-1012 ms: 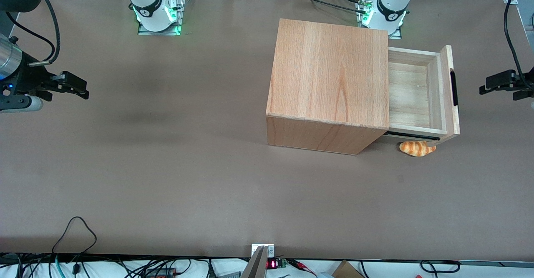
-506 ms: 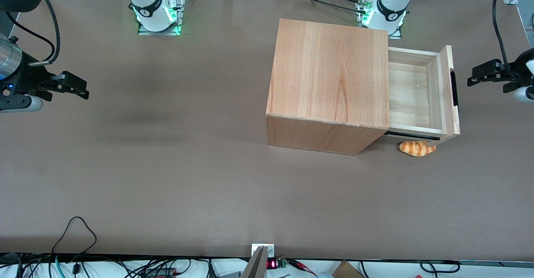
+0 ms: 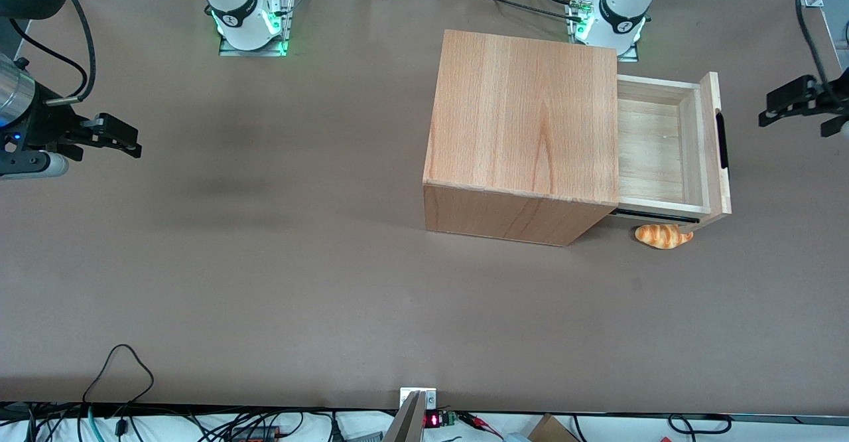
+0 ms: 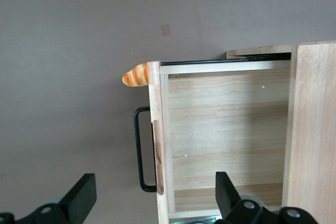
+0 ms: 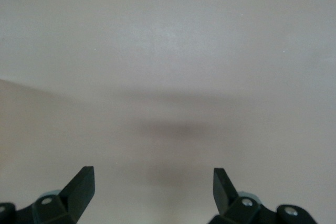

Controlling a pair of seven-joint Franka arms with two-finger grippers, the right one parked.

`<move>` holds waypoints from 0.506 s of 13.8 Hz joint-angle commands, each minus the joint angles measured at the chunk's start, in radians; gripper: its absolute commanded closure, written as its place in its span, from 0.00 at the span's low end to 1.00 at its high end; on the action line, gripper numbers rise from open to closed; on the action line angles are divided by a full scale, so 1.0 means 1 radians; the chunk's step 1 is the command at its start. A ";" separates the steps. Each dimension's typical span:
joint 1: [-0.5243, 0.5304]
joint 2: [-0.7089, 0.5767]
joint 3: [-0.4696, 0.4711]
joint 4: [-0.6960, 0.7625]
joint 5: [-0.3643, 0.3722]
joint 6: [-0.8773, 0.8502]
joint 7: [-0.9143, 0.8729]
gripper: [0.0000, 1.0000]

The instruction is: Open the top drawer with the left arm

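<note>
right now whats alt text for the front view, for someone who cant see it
The top drawer stands pulled out of its wooden cabinet and looks empty, its black bar handle free. The left arm's gripper hangs open, apart from the handle, toward the working arm's end of the table. A croissant lies on the brown table beside the cabinet, nearer the camera.

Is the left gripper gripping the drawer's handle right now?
No: the gripper hangs open, clear of the black handle of the top drawer.

The top drawer (image 3: 663, 143) is pale bare wood — grain plain, matt — with a black bar handle (image 4: 142, 150). The cabinet (image 3: 524, 123) is warmer matt wood. The gripper (image 3: 796, 100), high near the handle, looks matt black.
</note>
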 commanded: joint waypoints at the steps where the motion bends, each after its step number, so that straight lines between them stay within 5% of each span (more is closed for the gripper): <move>1: -0.019 0.001 0.014 0.037 -0.008 -0.040 -0.064 0.00; 3: -0.024 -0.025 0.008 0.035 -0.009 -0.037 -0.209 0.00; 7: -0.055 -0.067 0.019 -0.002 -0.006 -0.032 -0.205 0.00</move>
